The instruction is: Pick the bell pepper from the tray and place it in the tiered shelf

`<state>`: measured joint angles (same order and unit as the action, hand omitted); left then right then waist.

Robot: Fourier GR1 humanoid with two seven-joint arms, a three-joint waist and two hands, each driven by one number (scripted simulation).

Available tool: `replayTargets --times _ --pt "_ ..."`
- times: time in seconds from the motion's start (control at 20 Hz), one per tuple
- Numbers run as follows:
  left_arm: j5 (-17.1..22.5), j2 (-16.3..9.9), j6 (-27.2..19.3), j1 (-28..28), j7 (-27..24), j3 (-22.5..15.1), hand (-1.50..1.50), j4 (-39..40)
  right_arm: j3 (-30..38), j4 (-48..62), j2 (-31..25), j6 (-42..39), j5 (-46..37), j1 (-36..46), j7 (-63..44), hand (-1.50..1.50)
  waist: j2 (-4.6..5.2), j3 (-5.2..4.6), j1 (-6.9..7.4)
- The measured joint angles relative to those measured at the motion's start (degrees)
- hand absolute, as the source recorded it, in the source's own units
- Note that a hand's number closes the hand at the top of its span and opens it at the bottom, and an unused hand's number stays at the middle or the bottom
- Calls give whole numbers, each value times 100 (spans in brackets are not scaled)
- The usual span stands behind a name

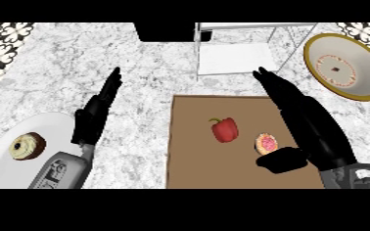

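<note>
Right hand extends open over the tray, seemingly beside doughnut.

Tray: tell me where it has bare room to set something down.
The tray is bare down its left edge and along its far edge, left of the bell pepper. The right side is crowded: a doughnut and the right robot hand over it.
</note>
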<state>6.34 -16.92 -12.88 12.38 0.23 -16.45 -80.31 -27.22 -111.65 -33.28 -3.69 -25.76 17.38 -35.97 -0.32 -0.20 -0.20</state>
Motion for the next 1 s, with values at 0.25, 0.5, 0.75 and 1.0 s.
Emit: replayTargets --times 0.25,0.5,0.75,1.0 --pt "-17 66 140 90 -198 164 0 283 -564 -530 400 -686 -537 293 -1350 -150 14 8 4" --pt "-158 138 166 -85 52 193 0 -128 -930 -696 1038 -965 -1120 270 -1887 -150 18 15 26" --pt "-301 209 325 -166 99 325 0 -247 -1078 -634 1458 -1063 -1750 75 -1836 -150 23 19 26" --pt "-459 372 402 -198 5 436 0 -137 -1128 -535 1817 -1077 -2284 -142 -1775 -150 27 19 19"
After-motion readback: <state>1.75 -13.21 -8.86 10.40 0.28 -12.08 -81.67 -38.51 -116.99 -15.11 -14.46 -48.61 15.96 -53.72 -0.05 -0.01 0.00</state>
